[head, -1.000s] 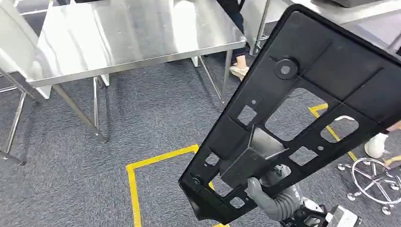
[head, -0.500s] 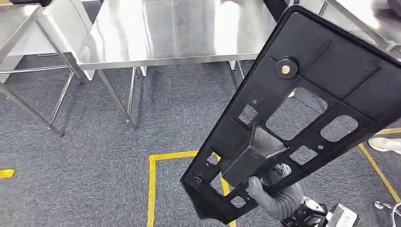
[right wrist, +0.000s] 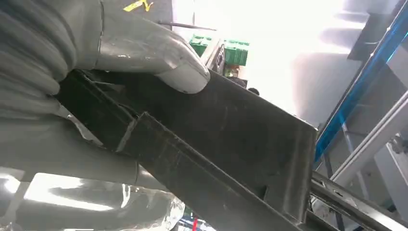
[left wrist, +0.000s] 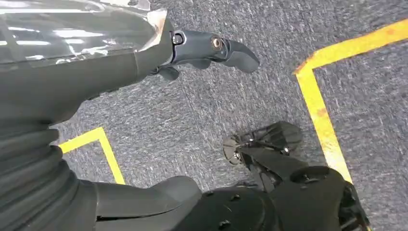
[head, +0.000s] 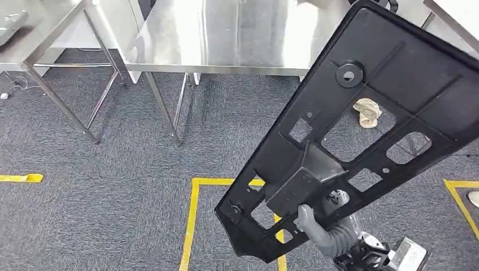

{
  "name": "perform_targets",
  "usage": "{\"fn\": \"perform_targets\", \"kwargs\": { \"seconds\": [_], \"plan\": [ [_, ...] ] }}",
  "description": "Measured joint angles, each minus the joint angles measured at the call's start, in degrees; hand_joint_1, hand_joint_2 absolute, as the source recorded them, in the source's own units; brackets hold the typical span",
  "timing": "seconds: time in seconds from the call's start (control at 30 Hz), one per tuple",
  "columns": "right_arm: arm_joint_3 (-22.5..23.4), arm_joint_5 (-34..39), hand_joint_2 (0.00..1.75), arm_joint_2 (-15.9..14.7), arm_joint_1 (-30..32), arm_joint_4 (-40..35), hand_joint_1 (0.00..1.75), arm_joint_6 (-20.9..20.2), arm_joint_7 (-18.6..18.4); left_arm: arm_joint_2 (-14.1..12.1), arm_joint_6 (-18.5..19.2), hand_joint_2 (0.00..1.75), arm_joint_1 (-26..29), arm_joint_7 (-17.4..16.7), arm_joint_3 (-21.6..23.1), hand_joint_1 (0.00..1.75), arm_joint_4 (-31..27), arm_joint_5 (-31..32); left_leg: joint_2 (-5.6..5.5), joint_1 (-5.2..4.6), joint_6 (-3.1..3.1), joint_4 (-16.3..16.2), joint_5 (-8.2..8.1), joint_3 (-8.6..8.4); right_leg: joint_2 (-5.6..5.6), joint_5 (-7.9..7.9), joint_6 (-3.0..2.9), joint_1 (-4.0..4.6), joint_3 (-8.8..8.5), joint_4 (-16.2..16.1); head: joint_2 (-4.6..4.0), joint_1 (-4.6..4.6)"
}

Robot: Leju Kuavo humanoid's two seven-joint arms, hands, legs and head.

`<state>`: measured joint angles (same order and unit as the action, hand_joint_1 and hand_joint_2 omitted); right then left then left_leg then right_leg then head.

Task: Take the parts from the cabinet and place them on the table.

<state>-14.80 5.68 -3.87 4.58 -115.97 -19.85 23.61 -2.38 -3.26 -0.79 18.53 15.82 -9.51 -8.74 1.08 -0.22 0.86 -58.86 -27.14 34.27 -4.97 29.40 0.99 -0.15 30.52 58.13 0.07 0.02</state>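
My head camera looks forward and down over the grey carpet floor (head: 113,209) toward the shiny steel desk (head: 226,34). My left wrist camera hangs close above that same carpet. My right wrist camera sits tight behind my right hand (right wrist: 86,62), facing upward.

Right hand (head: 325,226) fingers behind panel (head: 361,130)

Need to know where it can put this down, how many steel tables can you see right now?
3, maybe more behind the black panel that the right hand holds: one table straight ahead, one at the far left, one corner at the far right.
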Motion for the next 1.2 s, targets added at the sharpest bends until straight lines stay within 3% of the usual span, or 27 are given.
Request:
{"fn": "perform_targets", "kwargs": {
  "seconds": [0.07,0.1,0.17,0.23,0.3,0.37,0.4,0.43,0.47,0.5,0.57,0.6,0.67,0.7,0.73,0.77,0.8,0.87,0.9,0.93,0.97,1.0,1.03,1.07,1.1,1.13,1.2],
  "plan": [
    [0.02,0.04,1.75,0.02,-0.01,-0.02,1.75,0.06,0.00,0.04,0.02,1.75,0.03,0.00,0.00,0.00,0.00,-0.04,-0.37,0.80,0.92,1.04,0.69,-0.64,0.45,0.34,0.69,0.21,0.35,0.34,0.02,-0.04],
    [0.04,0.04,1.75,0.02,0.08,-0.02,1.75,0.13,-0.02,0.11,0.02,1.75,0.00,-0.02,0.00,0.00,0.00,-0.09,-0.42,0.70,1.13,1.22,0.75,-0.79,2.45,1.33,0.66,-0.03,0.79,1.91,0.00,0.22],
    [0.11,0.13,1.75,0.02,0.17,0.00,1.75,0.13,0.04,0.02,0.02,1.75,-0.17,0.00,-0.02,0.00,0.00,-0.18,-0.85,0.82,1.37,1.19,0.81,-0.68,4.35,5.01,0.12,-0.19,4.82,10.20,0.00,0.48],
    [0.13,0.11,1.75,-0.02,0.51,0.15,1.75,0.13,0.00,0.09,0.02,1.75,-0.16,0.00,-0.02,0.00,0.00,-0.17,-1.53,0.81,1.36,1.14,0.80,-0.59,4.59,7.33,0.38,-0.29,8.87,18.13,0.00,0.42],
    [0.13,0.11,1.75,0.00,0.58,0.24,1.75,0.13,0.00,0.11,0.02,1.75,-0.11,0.00,-0.02,0.00,0.00,-0.17,-2.16,0.87,1.31,1.08,0.78,-0.69,4.61,5.34,1.48,-0.55,8.06,15.48,0.00,0.44],
    [0.13,0.11,1.75,0.00,0.57,0.24,1.75,0.13,0.00,0.24,0.07,1.75,-0.13,0.00,-0.02,0.00,0.00,-0.17,-2.73,0.98,1.03,1.01,0.65,-0.98,4.67,0.75,2.85,-1.04,3.21,4.98,0.00,0.44],
    [0.13,0.09,1.75,0.00,0.55,0.26,1.75,0.13,0.00,0.20,0.11,1.75,-0.12,-0.02,-0.02,0.00,0.00,-0.17,-3.00,0.85,0.69,0.94,0.56,-0.95,5.01,-0.54,3.01,-1.33,1.28,0.44,0.00,0.55],
    [0.13,0.02,1.75,0.04,0.59,0.26,1.75,0.15,-0.02,0.15,0.11,1.75,-0.14,0.00,-0.02,0.00,0.00,-0.17,-3.25,0.41,0.29,0.58,0.27,-0.85,5.07,-0.79,2.34,-1.00,1.28,0.11,0.00,0.55],
    [0.15,-0.06,1.75,0.06,0.58,0.26,1.75,0.19,-0.02,0.07,0.13,1.75,-0.13,0.00,-0.02,0.00,0.00,-0.17,-3.24,0.38,0.52,0.45,0.10,-0.70,5.03,-1.06,1.85,-1.49,0.95,-0.02,0.00,0.35],
    [0.18,-0.24,1.75,0.09,0.61,0.26,1.75,0.20,-0.04,0.07,0.15,1.75,-0.05,0.00,-0.02,0.00,0.00,-0.20,-3.24,0.38,1.46,0.48,0.28,-0.68,5.03,-1.05,1.88,-1.37,1.01,-0.01,0.00,0.35],
    [0.22,-0.55,1.75,0.20,0.57,0.26,1.75,0.26,-0.09,0.05,0.22,1.75,-0.03,0.00,0.00,0.00,0.00,-0.20,-3.15,0.59,1.66,0.51,0.29,-0.62,5.15,-1.20,1.74,-1.98,0.94,-0.61,0.00,0.37],
    [0.24,-0.63,1.75,0.33,0.59,0.22,1.75,0.33,-0.13,-0.20,0.22,1.75,-0.06,0.00,0.00,0.00,-0.02,-0.20,-2.91,0.32,1.62,1.22,0.38,-1.11,5.14,-1.45,2.06,-1.96,0.52,-1.38,0.00,0.44],
    [0.28,-0.70,1.75,0.44,0.68,0.26,1.75,0.39,-0.20,-0.46,0.20,1.75,-0.04,0.13,0.00,0.00,0.00,-0.26,-2.86,-0.22,2.71,5.61,1.12,-3.90,4.68,-3.78,3.59,-1.90,-0.66,-1.31,0.00,0.39],
    [0.28,-0.76,1.75,0.46,0.73,0.24,1.75,0.39,-0.26,-0.42,0.20,1.75,-0.07,0.13,0.00,0.00,-0.02,-0.26,-2.99,0.16,3.46,7.77,1.93,-5.92,4.71,-3.15,3.27,-1.73,-0.75,-1.85,0.00,0.02],
    [0.31,-0.77,1.75,0.46,0.73,0.26,1.75,0.41,-0.26,-0.15,0.24,1.75,-0.02,0.13,-0.02,0.00,-0.02,-0.26,-2.67,0.34,3.46,9.05,2.23,-6.79,4.89,-2.35,2.59,-1.58,-1.12,-1.01,-0.02,-0.11],
    [0.33,-0.72,1.75,0.46,0.52,0.24,1.75,0.44,-0.24,-0.31,0.20,1.75,-0.02,0.11,-0.04,0.00,-0.02,-0.30,-2.63,0.72,3.50,9.36,2.32,-6.96,5.09,-0.67,1.58,-1.42,0.11,1.51,0.00,0.04],
    [0.33,-0.74,1.75,0.46,0.53,0.24,1.75,0.44,-0.24,-0.26,0.28,1.75,-0.07,0.11,-0.04,0.00,-0.02,-0.33,-2.60,1.07,3.18,9.35,2.36,-6.95,5.15,1.21,1.74,-1.56,2.26,5.36,-0.02,0.22],
    [0.57,-0.83,1.75,0.41,1.20,0.28,1.75,0.66,-0.31,0.20,0.33,1.75,0.03,0.11,-0.04,0.00,-0.02,-0.35,-2.60,1.88,2.28,9.27,2.09,-6.93,5.12,3.52,3.40,-2.32,6.03,11.84,0.00,0.17],
    [0.59,-0.85,1.75,0.37,1.30,0.28,1.75,0.68,-0.33,0.46,0.39,1.75,0.21,0.11,-0.04,0.00,-0.02,-0.33,-2.68,2.60,1.40,9.12,1.86,-7.06,5.10,3.31,4.42,-2.81,6.55,12.19,-0.02,0.17],
    [0.59,-0.87,1.75,0.37,1.30,0.28,1.75,0.74,-0.33,0.61,0.39,1.75,0.37,0.09,-0.04,0.00,-0.02,-0.33,-2.78,3.50,0.35,8.81,1.47,-7.25,5.09,1.75,6.34,-3.56,5.57,9.64,0.00,0.15],
    [0.61,-0.87,1.75,0.37,1.31,0.28,1.75,0.76,-0.33,0.74,0.48,1.75,0.47,0.09,-0.04,0.00,-0.02,-0.33,-3.02,4.50,-0.69,8.15,0.90,-7.36,5.07,-0.31,7.60,-4.34,3.64,5.44,-0.02,0.15],
    [0.65,-0.92,1.75,0.39,1.34,0.28,1.75,0.81,-0.35,0.79,0.46,1.75,0.48,0.09,-0.04,0.00,-0.02,-0.33,-3.24,5.38,-2.21,6.71,-0.12,-7.09,5.12,-2.76,9.50,-5.47,1.33,0.41,0.00,0.28],
    [0.70,-0.96,1.75,0.37,1.47,0.37,1.75,0.81,-0.35,0.49,0.41,1.75,0.48,0.09,-0.04,0.00,0.00,-0.33,-3.31,5.41,-3.70,5.13,-1.20,-6.43,6.07,-1.76,10.41,-5.38,1.75,1.28,0.00,0.46],
    [0.70,-1.09,1.75,0.48,1.52,0.48,1.75,0.83,-0.50,0.00,0.28,1.75,0.43,0.02,-0.02,0.00,0.02,-0.28,-3.44,6.02,-4.68,3.00,-2.43,-5.87,5.83,1.78,7.30,-4.83,2.97,1.75,-0.02,2.19],
    [0.74,-1.27,1.75,0.35,1.90,0.48,1.75,0.85,-0.59,0.20,0.20,1.75,0.36,0.11,0.00,0.00,-0.07,-0.22,-3.58,5.81,-5.19,2.34,-3.18,-5.19,5.58,1.56,5.25,-5.60,2.97,3.62,0.00,1.79],
    [0.90,-1.25,1.75,0.46,2.30,0.44,1.75,0.98,-0.61,0.29,0.20,1.75,0.61,0.02,0.00,0.00,-0.04,-0.15,-3.57,6.00,-5.81,1.84,-3.60,-5.52,5.42,1.74,4.24,-5.25,3.75,4.85,0.00,0.65],
    [1.09,-1.47,1.75,0.48,2.16,0.33,1.75,0.96,-0.59,0.22,0.20,1.75,0.50,0.00,0.00,0.00,-0.07,-0.15,-2.95,6.02,-6.54,1.51,-3.90,-5.10,5.98,2.52,3.14,-4.91,2.54,5.90,0.00,0.09]
  ]
}}
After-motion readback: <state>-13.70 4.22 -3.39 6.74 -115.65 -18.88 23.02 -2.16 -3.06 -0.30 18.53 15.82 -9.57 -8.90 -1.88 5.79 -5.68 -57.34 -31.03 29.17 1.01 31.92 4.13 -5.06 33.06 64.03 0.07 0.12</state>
